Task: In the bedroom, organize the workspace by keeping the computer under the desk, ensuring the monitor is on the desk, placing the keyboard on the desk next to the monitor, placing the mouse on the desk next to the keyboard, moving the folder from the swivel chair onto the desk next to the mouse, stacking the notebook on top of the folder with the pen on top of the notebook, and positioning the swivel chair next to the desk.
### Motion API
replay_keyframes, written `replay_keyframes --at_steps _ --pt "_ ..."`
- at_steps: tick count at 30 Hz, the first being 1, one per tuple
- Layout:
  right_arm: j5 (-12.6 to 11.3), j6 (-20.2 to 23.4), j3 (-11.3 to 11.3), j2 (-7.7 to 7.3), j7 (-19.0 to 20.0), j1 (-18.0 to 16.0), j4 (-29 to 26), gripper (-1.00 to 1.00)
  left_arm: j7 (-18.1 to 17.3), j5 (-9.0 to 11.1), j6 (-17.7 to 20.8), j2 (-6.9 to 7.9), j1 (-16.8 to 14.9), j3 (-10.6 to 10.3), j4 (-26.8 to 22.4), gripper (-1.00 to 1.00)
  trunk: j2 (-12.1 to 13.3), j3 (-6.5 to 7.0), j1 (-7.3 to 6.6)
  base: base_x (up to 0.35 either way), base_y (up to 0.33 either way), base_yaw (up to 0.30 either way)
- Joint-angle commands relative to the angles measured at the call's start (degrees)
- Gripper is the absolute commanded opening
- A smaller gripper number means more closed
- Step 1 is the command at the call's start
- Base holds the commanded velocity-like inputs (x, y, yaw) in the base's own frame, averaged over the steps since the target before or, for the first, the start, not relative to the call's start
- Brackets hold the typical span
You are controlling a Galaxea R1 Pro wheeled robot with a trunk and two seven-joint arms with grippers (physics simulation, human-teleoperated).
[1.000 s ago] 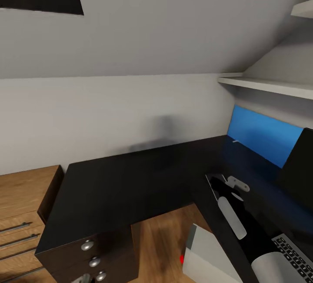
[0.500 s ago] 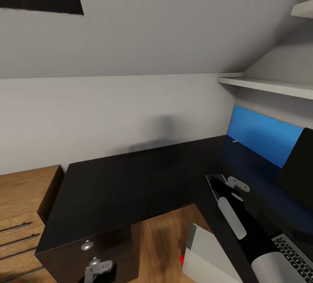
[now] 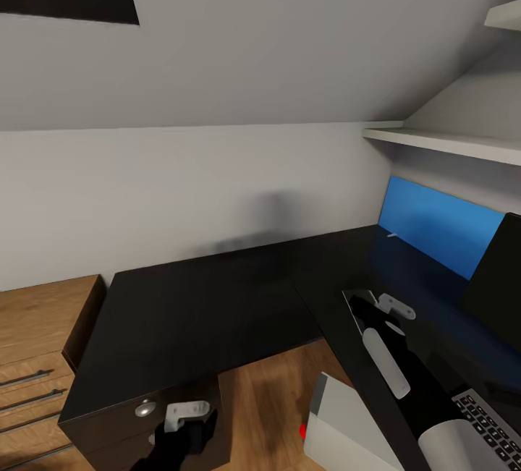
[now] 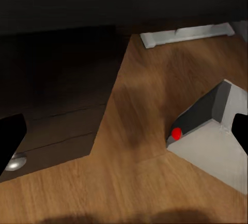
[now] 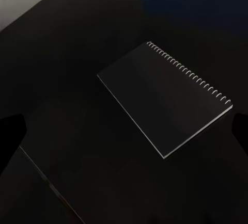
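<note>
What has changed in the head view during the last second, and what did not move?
The left end effector has risen from the lower edge of the picture in front of the desk's drawer unit, now hiding two of its three knobs. It holds nothing. The right end effector, the desk, keyboard and computer stayed as they were.

The monitor [image 3: 499,276] and the keyboard [image 3: 492,424] are cut off by the head view's right edge, the computer [image 3: 347,431] by its lower edge. The right arm hides part of the notebook [image 5: 165,97] there, and the pen [image 3: 391,234] is too small to make out
</note>
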Motion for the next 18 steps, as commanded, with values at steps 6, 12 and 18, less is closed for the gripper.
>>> replay_keyframes --at_steps 6,12,18 --pt "-0.2 0.2 0.1 -0.07 -0.3 0.0 0.1 1.00 0.1 0.6 4.8 -0.07 0.0 -2.8 -7.3 1.00 0.0 -0.06 0.01 0.000 0.000 0.000" --pt "-0.1 0.1 0.1 -0.15 -0.2 -0.1 2.0 1.00 0.3 0.6 7.4 -2.03 0.0 -3.6 -13.4 1.00 0.0 -0.06 0.01 0.000 0.000 0.000" --pt "0.1 0.0 0.2 -0.16 -0.1 0.0 3.3 1.00 3.2 0.6 12.3 -4.07 0.0 -3.5 -15.0 1.00 0.0 -0.06 0.01 0.000 0.000 0.000"
